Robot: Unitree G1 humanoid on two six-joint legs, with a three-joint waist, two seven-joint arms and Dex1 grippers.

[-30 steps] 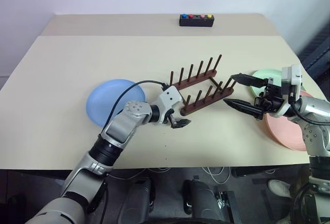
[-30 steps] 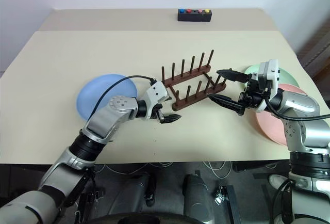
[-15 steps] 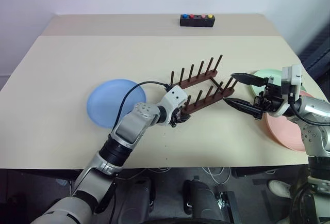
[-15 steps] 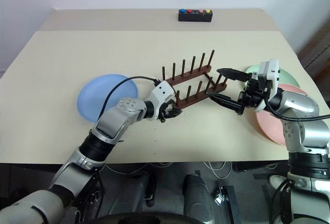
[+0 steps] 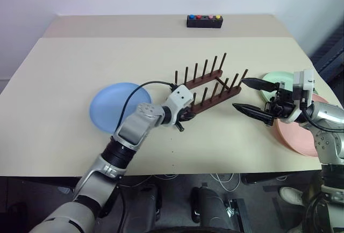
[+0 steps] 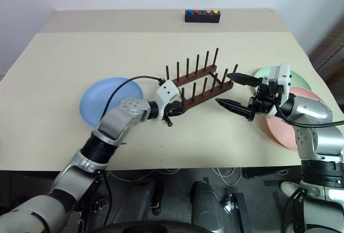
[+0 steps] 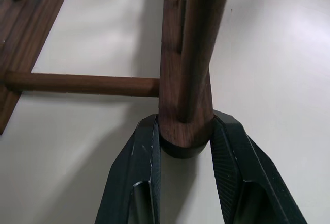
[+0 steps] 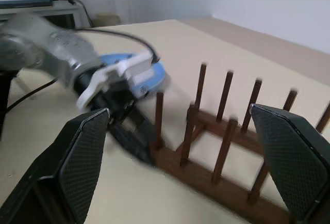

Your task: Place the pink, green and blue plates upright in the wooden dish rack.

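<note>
wooden dish rack [image 5: 206, 89] stands empty near the middle of the counter [image 5: 80, 136], set at a slant, pegs upright. left claw [image 5: 183, 119] is at the rack's near-left end; in the left wrist view its two black fingers [image 7: 138, 177] pinch the rounded end of the front rail from both sides. that end looks slightly raised off the counter, hard to be sure.

right claw [image 5: 252, 98] hangs just off the rack's right end, apart from it, fingers spread wide, one above the other, pointing toward the rack. nothing between them.

blue plate [image 5: 110, 106] lies flat left of the rack, just beyond the left forearm; a black cable arcs over its right edge. green plate [image 5: 277, 80] lies flat to the right of the rack, partly behind the right claw's wrist. pink plate [image 5: 293, 135] lies flat further right of the rack and nearer the counter's front edge, its rim overlapping or touching the green one, cannot tell which.

small black button box [image 5: 205, 21] with coloured buttons sits well behind the rack, at the counter's far edge.
</note>
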